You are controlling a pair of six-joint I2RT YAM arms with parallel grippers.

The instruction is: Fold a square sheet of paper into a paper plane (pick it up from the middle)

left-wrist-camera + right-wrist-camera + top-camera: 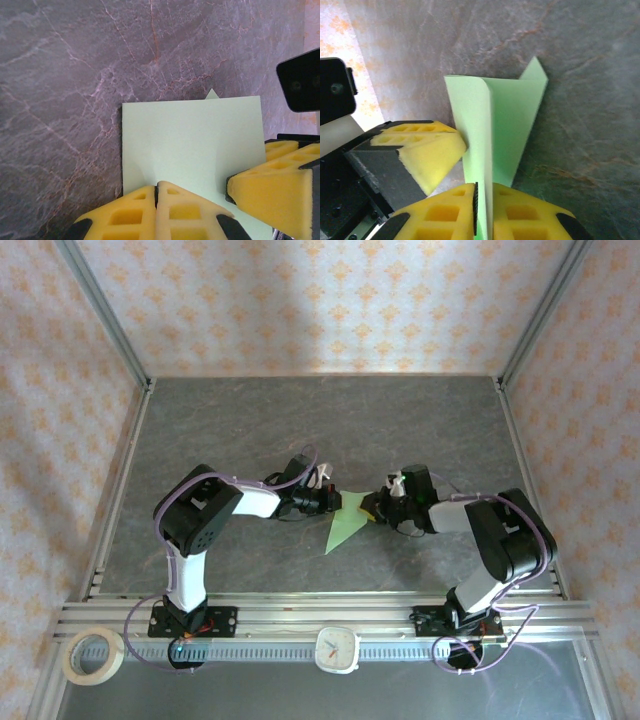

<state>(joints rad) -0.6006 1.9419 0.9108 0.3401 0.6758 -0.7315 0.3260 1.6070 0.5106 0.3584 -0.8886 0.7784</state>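
Note:
The pale green sheet of paper (345, 525) is folded into a narrow shape with a point toward the near edge, and it is held up between the two arms. My right gripper (484, 192) is shut on the sheet of paper (510, 115), and a folded layer runs up between its yellow fingers. My left gripper (156, 187) is shut with nothing between its fingers. Its tips rest against the flat face of the sheet of paper (195, 135). From above, the left gripper (335, 502) and the right gripper (373, 510) face each other across the paper. The right gripper's fingers (275, 195) show at the lower right of the left wrist view.
The grey stone-patterned table (300, 430) is walled at the back and both sides. A roll of tape (93, 655) and a small white clock (337, 648) lie on the metal rail at the near edge, between and beside the arm bases.

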